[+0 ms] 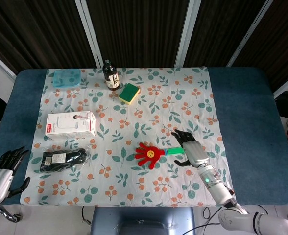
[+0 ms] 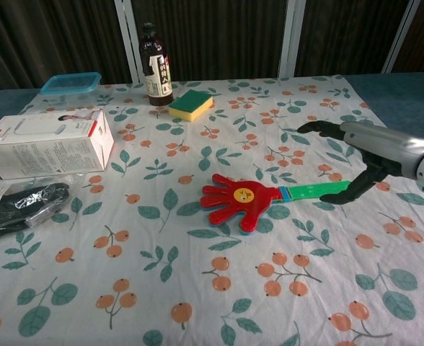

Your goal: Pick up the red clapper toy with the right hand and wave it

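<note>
The right hand (image 2: pixel 360 160) was spread open over the green handle end of the red clapper toy (image 2: pixel 249 203), holding nothing; whether a fingertip touched the handle I could not tell. The toy lay flat on the flowered cloth (image 1: pixel 183 93), its red palm just left of that hand. The left hand (image 1: pixel 6 166) hung open over the table's near corner. Farther left of the toy lay a black bag (image 1: pixel 63 158), then a white box (image 1: pixel 70 124). Beyond the toy sat a sponge (image 1: pixel 130 93), a bottle (image 1: pixel 110 76) and a blue tub (image 1: pixel 66 78).
</note>
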You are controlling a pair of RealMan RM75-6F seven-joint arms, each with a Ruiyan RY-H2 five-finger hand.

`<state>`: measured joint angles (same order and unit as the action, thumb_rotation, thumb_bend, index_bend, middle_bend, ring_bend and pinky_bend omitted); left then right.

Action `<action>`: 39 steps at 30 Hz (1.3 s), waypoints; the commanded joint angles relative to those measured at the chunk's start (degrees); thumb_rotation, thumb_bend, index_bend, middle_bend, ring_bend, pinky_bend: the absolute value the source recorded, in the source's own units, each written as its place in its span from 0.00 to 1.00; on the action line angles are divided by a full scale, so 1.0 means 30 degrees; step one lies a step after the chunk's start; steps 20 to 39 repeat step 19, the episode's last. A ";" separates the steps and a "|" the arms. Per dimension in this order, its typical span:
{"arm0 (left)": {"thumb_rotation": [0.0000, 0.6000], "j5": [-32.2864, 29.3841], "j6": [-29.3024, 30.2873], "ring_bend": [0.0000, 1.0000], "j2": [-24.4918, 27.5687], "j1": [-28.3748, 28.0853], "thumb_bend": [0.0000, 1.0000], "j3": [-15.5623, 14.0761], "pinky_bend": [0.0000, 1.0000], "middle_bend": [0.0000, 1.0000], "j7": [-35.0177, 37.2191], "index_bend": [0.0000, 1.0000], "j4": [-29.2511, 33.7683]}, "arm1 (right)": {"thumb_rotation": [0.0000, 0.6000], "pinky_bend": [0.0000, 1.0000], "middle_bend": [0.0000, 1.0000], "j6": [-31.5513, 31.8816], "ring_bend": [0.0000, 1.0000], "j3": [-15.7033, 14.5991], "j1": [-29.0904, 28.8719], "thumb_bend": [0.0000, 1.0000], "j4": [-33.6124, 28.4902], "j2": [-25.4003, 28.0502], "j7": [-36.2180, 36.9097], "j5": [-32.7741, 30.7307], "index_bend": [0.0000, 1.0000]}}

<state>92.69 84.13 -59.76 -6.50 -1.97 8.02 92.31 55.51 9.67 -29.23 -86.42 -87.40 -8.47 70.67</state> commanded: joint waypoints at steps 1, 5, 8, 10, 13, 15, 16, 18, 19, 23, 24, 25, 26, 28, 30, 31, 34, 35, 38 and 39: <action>1.00 0.0038 0.0129 0.00 0.0005 0.0065 0.38 0.0001 0.06 0.00 -0.0032 0.00 0.0002 | 1.00 0.03 0.01 0.1908 0.00 -0.0710 0.1072 0.27 -0.2116 0.2310 -0.1474 0.0690 0.00; 1.00 0.0022 0.0268 0.00 -0.0066 0.0124 0.38 0.0047 0.06 0.00 -0.0273 0.00 -0.0048 | 1.00 0.00 0.00 0.6644 0.00 -0.1972 0.3510 0.27 -0.3745 0.4413 -0.3401 0.3186 0.00; 1.00 -0.0054 0.0420 0.00 -0.0243 0.0186 0.38 0.0146 0.05 0.00 -0.0859 0.00 -0.0074 | 1.00 0.00 0.00 1.0792 0.00 -0.2972 0.5757 0.27 -0.3759 0.5043 -0.4167 0.5371 0.00; 1.00 -0.0092 0.0525 0.00 -0.0386 0.0241 0.39 0.0195 0.05 0.00 -0.1288 0.00 -0.0042 | 1.00 0.00 0.00 1.2940 0.00 -0.3419 0.7055 0.27 -0.3116 0.5084 -0.3827 0.6313 0.00; 1.00 -0.0022 0.0679 0.00 -0.0573 0.0273 0.40 0.0252 0.05 0.00 -0.1784 0.00 -0.0018 | 1.00 0.00 0.00 1.4384 0.00 -0.3661 0.8157 0.27 -0.1718 0.4866 -0.2794 0.6672 0.00; 1.00 0.0073 0.0824 0.00 -0.0722 0.0280 0.40 0.0308 0.05 0.00 -0.2019 0.00 -0.0042 | 1.00 0.00 0.00 1.4129 0.00 -0.3700 0.8375 0.27 -0.1448 0.4990 -0.2250 0.6297 0.00; 1.00 0.0208 0.0985 0.00 -0.0854 0.0285 0.40 0.0349 0.05 0.00 -0.2125 0.00 -0.0126 | 1.00 0.00 0.00 1.3898 0.00 -0.3694 0.8363 0.27 -0.1505 0.5253 -0.1948 0.6256 0.00; 1.00 0.0364 0.1120 0.00 -0.1048 0.0255 0.40 0.0403 0.05 0.00 -0.2221 0.00 -0.0257 | 1.00 0.00 0.00 1.3931 0.00 -0.3525 0.8420 0.27 -0.1500 0.5442 -0.1571 0.6245 0.00; 1.00 0.0411 0.1110 0.00 -0.1160 0.0207 0.40 0.0433 0.05 0.00 -0.2253 0.00 -0.0323 | 1.00 0.00 0.00 1.3916 0.00 -0.3489 0.8464 0.27 -0.1446 0.5535 -0.1511 0.6295 0.00; 1.00 0.0411 0.1110 0.00 -0.1160 0.0207 0.40 0.0433 0.05 0.00 -0.2253 0.00 -0.0323 | 1.00 0.00 0.00 1.3916 0.00 -0.3489 0.8464 0.27 -0.1446 0.5535 -0.1511 0.6295 0.00; 1.00 0.0411 0.1110 0.00 -0.1160 0.0207 0.40 0.0433 0.05 0.00 -0.2253 0.00 -0.0323 | 1.00 0.00 0.00 1.3916 0.00 -0.3489 0.8464 0.27 -0.1446 0.5535 -0.1511 0.6295 0.00; 1.00 0.0411 0.1110 0.00 -0.1160 0.0207 0.40 0.0433 0.05 0.00 -0.2253 0.00 -0.0323 | 1.00 0.00 0.00 1.3916 0.00 -0.3489 0.8464 0.27 -0.1446 0.5535 -0.1511 0.6295 0.00; 1.00 0.0411 0.1110 0.00 -0.1160 0.0207 0.40 0.0433 0.05 0.00 -0.2253 0.00 -0.0323 | 1.00 0.00 0.00 1.3916 0.00 -0.3489 0.8464 0.27 -0.1446 0.5535 -0.1511 0.6295 0.00; 1.00 0.0411 0.1110 0.00 -0.1160 0.0207 0.40 0.0433 0.05 0.00 -0.2253 0.00 -0.0323 | 1.00 0.00 0.00 1.3916 0.00 -0.3489 0.8464 0.27 -0.1446 0.5535 -0.1511 0.6295 0.00; 1.00 0.0411 0.1110 0.00 -0.1160 0.0207 0.40 0.0433 0.05 0.00 -0.2253 0.00 -0.0323 | 1.00 0.00 0.00 1.3916 0.00 -0.3489 0.8464 0.27 -0.1446 0.5535 -0.1511 0.6295 0.00; 1.00 0.0411 0.1110 0.00 -0.1160 0.0207 0.40 0.0433 0.05 0.00 -0.2253 0.00 -0.0323 | 1.00 0.00 0.00 1.3916 0.00 -0.3489 0.8464 0.27 -0.1446 0.5535 -0.1511 0.6295 0.00; 1.00 0.0411 0.1110 0.00 -0.1160 0.0207 0.40 0.0433 0.05 0.00 -0.2253 0.00 -0.0323 | 1.00 0.00 0.00 1.3916 0.00 -0.3489 0.8464 0.27 -0.1446 0.5535 -0.1511 0.6295 0.00; 1.00 0.0411 0.1110 0.00 -0.1160 0.0207 0.40 0.0433 0.05 0.00 -0.2253 0.00 -0.0323 | 1.00 0.00 0.00 1.3916 0.00 -0.3489 0.8464 0.27 -0.1446 0.5535 -0.1511 0.6295 0.00; 1.00 0.0411 0.1110 0.00 -0.1160 0.0207 0.40 0.0433 0.05 0.00 -0.2253 0.00 -0.0323 | 1.00 0.00 0.00 1.3916 0.00 -0.3489 0.8464 0.27 -0.1446 0.5535 -0.1511 0.6295 0.00; 1.00 0.0411 0.1110 0.00 -0.1160 0.0207 0.40 0.0433 0.05 0.00 -0.2253 0.00 -0.0323 | 1.00 0.00 0.00 1.3916 0.00 -0.3489 0.8464 0.27 -0.1446 0.5535 -0.1511 0.6295 0.00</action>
